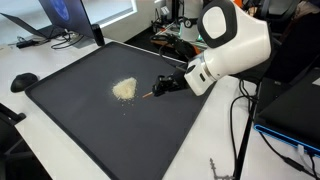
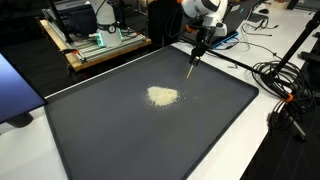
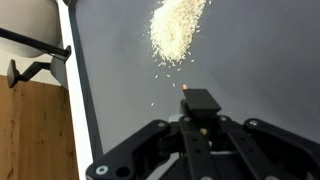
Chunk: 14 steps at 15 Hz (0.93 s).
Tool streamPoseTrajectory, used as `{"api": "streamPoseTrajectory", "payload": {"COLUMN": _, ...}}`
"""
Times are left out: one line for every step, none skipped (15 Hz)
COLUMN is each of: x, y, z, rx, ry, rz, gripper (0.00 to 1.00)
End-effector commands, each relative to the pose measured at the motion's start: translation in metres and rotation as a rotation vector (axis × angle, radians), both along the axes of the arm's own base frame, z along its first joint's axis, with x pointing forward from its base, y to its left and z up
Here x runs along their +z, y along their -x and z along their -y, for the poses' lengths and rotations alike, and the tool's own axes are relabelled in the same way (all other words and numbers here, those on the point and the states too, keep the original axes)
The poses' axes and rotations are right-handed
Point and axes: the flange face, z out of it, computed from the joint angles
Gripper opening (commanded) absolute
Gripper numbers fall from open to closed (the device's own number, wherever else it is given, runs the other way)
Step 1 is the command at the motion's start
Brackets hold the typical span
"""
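Observation:
A small pile of pale grains point(image 1: 124, 89) point(image 2: 163, 95) point(image 3: 177, 30) lies near the middle of a large dark mat point(image 1: 90, 130) point(image 2: 150, 140) point(image 3: 260, 60). My gripper point(image 1: 164, 85) point(image 2: 199, 50) point(image 3: 200, 112) hangs low over the mat, a short way from the pile. It is shut on a thin orange-tipped stick point(image 1: 150, 94) point(image 2: 192, 70) point(image 3: 185, 87) that points at the pile. The stick's tip hangs in the air above the mat, short of the pile. In the wrist view the fingers hide most of the tool.
The mat lies on a white table point(image 1: 200, 150). A monitor point(image 1: 65, 18) and a black round object point(image 1: 24, 81) are at one corner. Cables point(image 2: 285, 85) point(image 1: 240, 120) run along the table beside the arm. A wooden rack point(image 2: 100, 45) stands beyond the mat.

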Motion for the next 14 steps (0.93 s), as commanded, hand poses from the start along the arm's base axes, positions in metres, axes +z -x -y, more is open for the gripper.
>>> {"api": "streamPoseTrajectory", "payload": {"x": 0.011, "y": -0.016, "z": 0.002, "rx": 0.063, "ry": -0.029, "rz": -0.067, "gripper": 0.03}}
{"api": "streamPoseTrajectory", "payload": {"x": 0.015, "y": -0.019, "z": 0.005, "rx": 0.081, "ry": -0.046, "rz": -0.083, "gripper": 0.03}}
{"api": "streamPoseTrajectory", "payload": {"x": 0.019, "y": -0.023, "z": 0.008, "rx": 0.094, "ry": -0.065, "rz": -0.096, "gripper": 0.03}}
{"api": "streamPoseTrajectory", "payload": {"x": 0.023, "y": -0.027, "z": 0.012, "rx": 0.103, "ry": -0.081, "rz": -0.102, "gripper": 0.03}}
{"api": "streamPoseTrajectory", "payload": {"x": 0.027, "y": -0.031, "z": 0.016, "rx": 0.114, "ry": -0.104, "rz": -0.113, "gripper": 0.03}}
{"api": "streamPoseTrajectory", "payload": {"x": 0.032, "y": -0.035, "z": 0.023, "rx": 0.114, "ry": -0.132, "rz": -0.125, "gripper": 0.03}}
{"api": "streamPoseTrajectory", "payload": {"x": 0.036, "y": -0.038, "z": 0.028, "rx": 0.111, "ry": -0.157, "rz": -0.136, "gripper": 0.03}}
{"api": "streamPoseTrajectory", "payload": {"x": 0.041, "y": -0.040, "z": 0.036, "rx": 0.104, "ry": -0.184, "rz": -0.142, "gripper": 0.03}}
{"api": "streamPoseTrajectory", "payload": {"x": 0.047, "y": -0.042, "z": 0.045, "rx": 0.093, "ry": -0.216, "rz": -0.150, "gripper": 0.03}}
{"api": "streamPoseTrajectory", "payload": {"x": 0.054, "y": -0.044, "z": 0.052, "rx": 0.077, "ry": -0.245, "rz": -0.153, "gripper": 0.03}}
{"api": "streamPoseTrajectory", "payload": {"x": 0.062, "y": -0.046, "z": 0.061, "rx": 0.059, "ry": -0.283, "rz": -0.156, "gripper": 0.03}}
{"api": "streamPoseTrajectory", "payload": {"x": 0.069, "y": -0.047, "z": 0.069, "rx": 0.039, "ry": -0.317, "rz": -0.158, "gripper": 0.03}}
{"api": "streamPoseTrajectory", "payload": {"x": 0.077, "y": -0.048, "z": 0.078, "rx": 0.019, "ry": -0.354, "rz": -0.157, "gripper": 0.03}}
{"api": "streamPoseTrajectory", "payload": {"x": 0.085, "y": -0.049, "z": 0.086, "rx": 0.002, "ry": -0.382, "rz": -0.152, "gripper": 0.03}}
